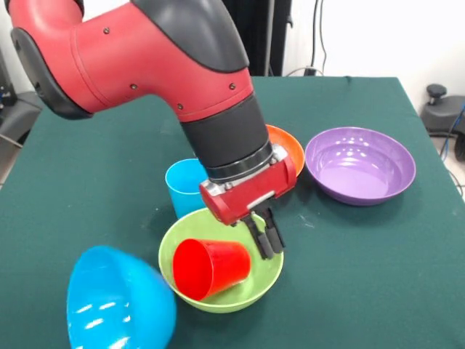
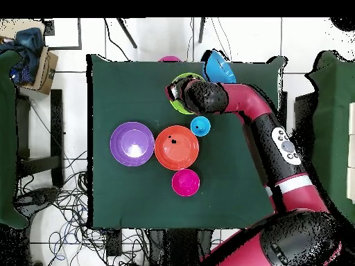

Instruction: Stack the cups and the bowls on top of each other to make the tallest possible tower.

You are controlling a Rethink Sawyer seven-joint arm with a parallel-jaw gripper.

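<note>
A red cup (image 1: 211, 267) lies on its side inside the lime green bowl (image 1: 263, 280), its mouth facing the front left. My gripper (image 1: 267, 236) hangs over the bowl's right rim, just right of the cup. Its black fingers (image 1: 259, 238) are shut, with nothing between them. In the overhead view the arm hides most of the green bowl (image 2: 182, 105), and the gripper (image 2: 172, 92) shows at its edge. A light blue cup (image 1: 183, 187) stands upright behind the bowl. No tower of stacked pieces shows.
An orange bowl (image 1: 289, 149) and a purple bowl (image 1: 360, 163) sit to the right at the back. A blue bowl (image 1: 116, 302) is tipped up at the front left edge. A small pink bowl (image 2: 186, 182) lies near the orange bowl (image 2: 176, 147).
</note>
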